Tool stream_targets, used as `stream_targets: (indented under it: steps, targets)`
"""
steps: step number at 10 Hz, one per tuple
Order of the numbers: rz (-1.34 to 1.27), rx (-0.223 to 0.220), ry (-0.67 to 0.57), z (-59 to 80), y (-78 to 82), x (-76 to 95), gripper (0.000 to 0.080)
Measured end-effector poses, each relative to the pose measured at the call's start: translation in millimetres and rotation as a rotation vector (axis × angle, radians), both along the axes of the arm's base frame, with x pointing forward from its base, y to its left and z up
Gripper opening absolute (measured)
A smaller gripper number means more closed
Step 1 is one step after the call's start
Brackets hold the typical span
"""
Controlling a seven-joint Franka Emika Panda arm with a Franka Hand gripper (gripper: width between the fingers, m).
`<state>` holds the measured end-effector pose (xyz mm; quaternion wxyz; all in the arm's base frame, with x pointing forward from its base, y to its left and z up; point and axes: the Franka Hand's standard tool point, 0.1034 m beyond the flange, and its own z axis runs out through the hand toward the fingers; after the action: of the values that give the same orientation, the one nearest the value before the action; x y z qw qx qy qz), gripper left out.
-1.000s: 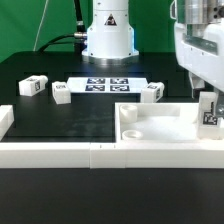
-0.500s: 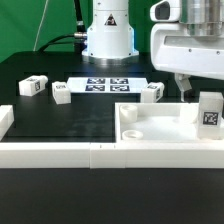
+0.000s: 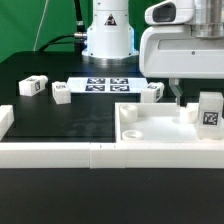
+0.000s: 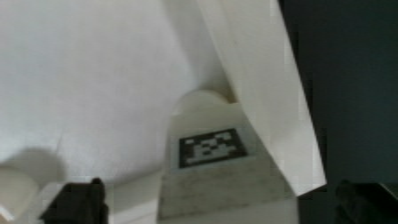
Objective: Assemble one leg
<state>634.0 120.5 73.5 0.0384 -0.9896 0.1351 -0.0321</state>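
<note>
While the gripper [image 3: 182, 97] hangs above the far right part of the tabletop panel [image 3: 160, 135], its dark fingers [image 3: 174, 93] stand apart with the tagged post's top between them; in the wrist view the two fingertips [image 4: 75, 200] show as dark shapes at the picture's lower corners, one on each side of the tagged post.

Around the scene in the exterior view: a marker board [image 3: 107, 84] lies flat at about twelve o'clock from the picture's middle, in front of the robot base [image 3: 107, 38]. Three small white posts sit on the black table [image 3: 70, 118]: one [image 3: 33, 86] at ten o'clock near the exterior view's left edge, a second [image 3: 61, 92] just beside it, and a third [image 3: 153, 93] at one o'clock, touching or nearly touching the marker board's right end. A long white rail [image 3: 55, 153] runs along the front, meeting the panel's near edge. The gripper's white housing [image 3: 190, 50] is above the panel's far rim.

At three o'clock, the leg [image 3: 209, 112] stands upright on the panel's right side, its long axis vertical, its black-and-white tag facing the camera. It is a stubby block of smooth white plastic. In the wrist view the leg [image 4: 219, 150] rises from the panel's floor beside the raised rim [image 4: 258, 60], tag side showing. The panel is glossy white, with a raised rim and a round corner hole [image 3: 130, 131].
</note>
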Motion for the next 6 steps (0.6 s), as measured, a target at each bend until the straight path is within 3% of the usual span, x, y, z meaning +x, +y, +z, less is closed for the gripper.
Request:
stream_targets:
  steps: [2,4,5,6]
  targets:
    - [0.042,-0.003,-0.003,0.4,0.1,0.2,0.0648]
    - [0.040,-0.003,-0.002,0.1,-0.2,0.0,0.0379]
    - [0.039,-0.003,-0.002,0.2,-0.9,0.2,0.0291]
    - [0.039,-0.003,-0.002,0.2,-0.9,0.1,0.0291]
